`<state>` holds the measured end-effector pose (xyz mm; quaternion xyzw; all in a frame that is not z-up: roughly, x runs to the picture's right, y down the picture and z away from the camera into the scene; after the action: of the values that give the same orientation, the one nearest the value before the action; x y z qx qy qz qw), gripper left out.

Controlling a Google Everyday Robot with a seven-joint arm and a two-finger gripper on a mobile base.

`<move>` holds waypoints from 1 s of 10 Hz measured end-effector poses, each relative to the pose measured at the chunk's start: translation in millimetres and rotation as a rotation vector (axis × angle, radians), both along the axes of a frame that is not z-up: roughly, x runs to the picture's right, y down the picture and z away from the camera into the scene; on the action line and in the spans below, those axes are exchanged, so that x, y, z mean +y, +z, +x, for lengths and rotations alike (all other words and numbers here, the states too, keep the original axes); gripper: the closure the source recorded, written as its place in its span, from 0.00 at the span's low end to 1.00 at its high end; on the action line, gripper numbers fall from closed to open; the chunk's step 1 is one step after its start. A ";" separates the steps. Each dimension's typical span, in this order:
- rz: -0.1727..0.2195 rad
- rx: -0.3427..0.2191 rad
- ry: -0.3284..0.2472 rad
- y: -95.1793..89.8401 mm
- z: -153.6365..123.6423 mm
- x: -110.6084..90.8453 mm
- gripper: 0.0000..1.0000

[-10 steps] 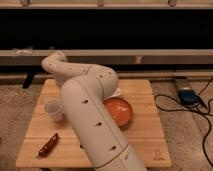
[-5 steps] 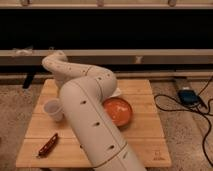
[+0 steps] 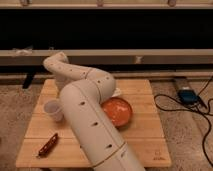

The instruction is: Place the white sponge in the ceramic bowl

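The ceramic bowl (image 3: 120,111), orange-red and glossy, sits on the wooden table (image 3: 142,137) right of centre, its left part covered by my arm. A small off-white piece, which looks like the white sponge (image 3: 117,92), peeks out just behind the bowl's far rim beside the arm. My thick white arm (image 3: 87,117) rises from the bottom edge and folds back over the table's left-rear part. The gripper is hidden behind the arm and does not show.
A white cup (image 3: 53,109) stands on the table's left side. A dark red-brown bar-shaped packet (image 3: 47,145) lies near the front-left corner. A blue device (image 3: 187,95) with black cables lies on the floor to the right. A dark wall with a rail runs behind the table.
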<state>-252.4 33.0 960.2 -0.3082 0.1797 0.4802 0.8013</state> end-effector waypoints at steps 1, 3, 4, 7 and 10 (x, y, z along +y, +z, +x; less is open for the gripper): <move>-0.007 -0.007 0.000 5.1 -0.2 2.7 0.21; -0.021 -0.010 -0.008 9.0 -0.5 5.2 0.35; -0.028 -0.012 -0.010 9.9 -1.3 5.9 0.46; -0.061 -0.006 -0.020 7.9 0.7 6.1 0.78; -0.040 -0.028 -0.008 -5.8 4.5 -2.2 1.00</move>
<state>-247.9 30.8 954.4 -0.3298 0.1793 0.4691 0.7994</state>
